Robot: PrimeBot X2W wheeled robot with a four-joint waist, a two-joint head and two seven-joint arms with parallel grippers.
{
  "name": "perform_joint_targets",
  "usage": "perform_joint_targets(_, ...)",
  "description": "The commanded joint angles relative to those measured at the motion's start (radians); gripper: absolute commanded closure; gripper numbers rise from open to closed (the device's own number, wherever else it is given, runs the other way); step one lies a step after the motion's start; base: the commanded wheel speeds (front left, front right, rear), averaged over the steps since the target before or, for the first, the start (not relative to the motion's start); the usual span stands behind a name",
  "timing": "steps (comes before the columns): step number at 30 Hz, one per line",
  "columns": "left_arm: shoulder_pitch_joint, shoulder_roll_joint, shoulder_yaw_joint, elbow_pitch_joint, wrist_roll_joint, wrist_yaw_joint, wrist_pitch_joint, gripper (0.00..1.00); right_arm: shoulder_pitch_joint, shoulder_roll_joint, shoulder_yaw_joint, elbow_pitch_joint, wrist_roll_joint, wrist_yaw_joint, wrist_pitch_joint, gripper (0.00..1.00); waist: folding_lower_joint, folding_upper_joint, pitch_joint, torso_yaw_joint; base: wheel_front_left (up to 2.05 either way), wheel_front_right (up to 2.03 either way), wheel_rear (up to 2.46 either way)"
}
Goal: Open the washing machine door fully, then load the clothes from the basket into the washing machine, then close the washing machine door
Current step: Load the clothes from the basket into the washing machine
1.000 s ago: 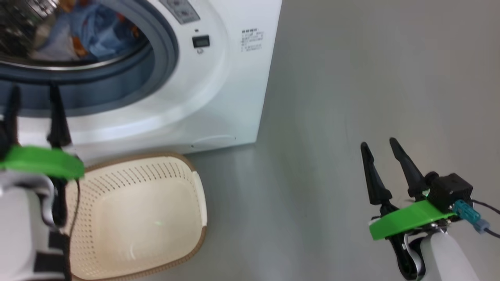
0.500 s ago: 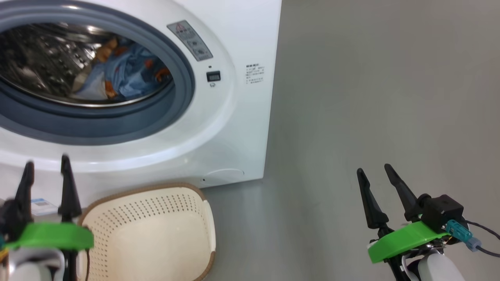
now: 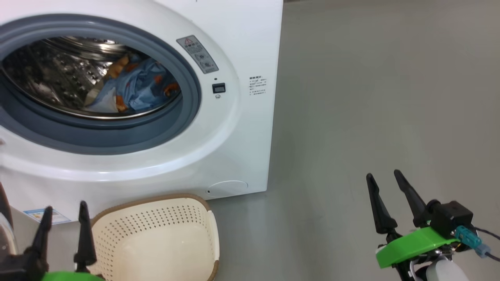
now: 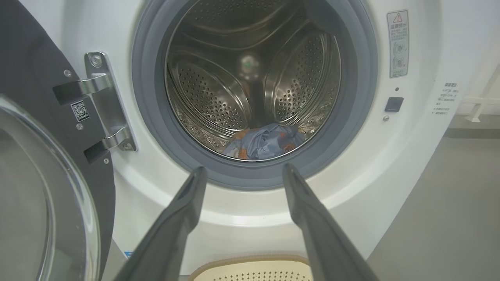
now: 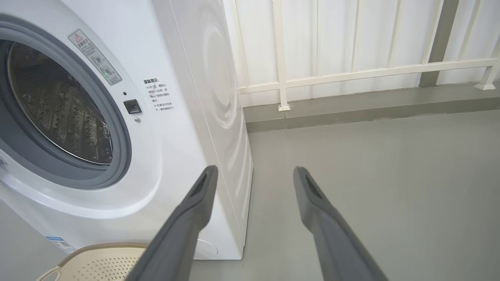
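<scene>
The washing machine (image 3: 234, 148) stands with its door (image 4: 35, 70) swung open to the left on its hinge (image 4: 103, 105). The clothes (image 3: 136, 88), light blue with orange figures, lie at the bottom of the steel drum (image 4: 211, 89). On the floor in front sits the basket (image 3: 148, 220), with nothing in it. My left gripper (image 3: 65, 207) is open and holds nothing. It hangs over the basket's left side and points at the drum mouth. My right gripper (image 3: 383, 174) is open over bare floor, to the right of the machine.
Grey floor (image 3: 371, 97) stretches to the right of the machine. A white railing (image 5: 351, 74) on a low kerb runs behind it. The door's glass bowl (image 4: 39, 195) bulges close to my left gripper's left side.
The head camera has tilted up, so the machine and basket sit lower in the picture. My left gripper has drawn back from the machine. Both grippers stay open.
</scene>
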Motion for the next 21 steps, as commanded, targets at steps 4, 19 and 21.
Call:
perform_joint_targets(4, 0.021, 0.009, 0.017, -0.051, 0.003, 0.017, -0.005, 0.00, 0.008, -0.005, 0.020, -0.025, 0.004, 0.002, -0.005, 0.00, 0.0000, 0.0000, -0.012, 0.005, 0.00, 0.00, 0.00)
perform_joint_targets(19, 0.103, 0.005, -0.020, -0.117, -0.017, 0.070, -0.005, 0.00, 0.020, -0.003, 0.022, -0.027, -0.012, 0.002, -0.005, 0.00, 0.0000, 0.0000, -0.050, 0.011, 0.00, 0.00, 0.00)
perform_joint_targets(21, 0.107, 0.005, -0.023, -0.120, -0.019, 0.074, -0.005, 0.00, 0.020, -0.002, 0.022, -0.028, -0.014, 0.002, -0.005, 0.00, 0.0000, 0.0000, -0.052, 0.013, 0.00, 0.00, 0.00)
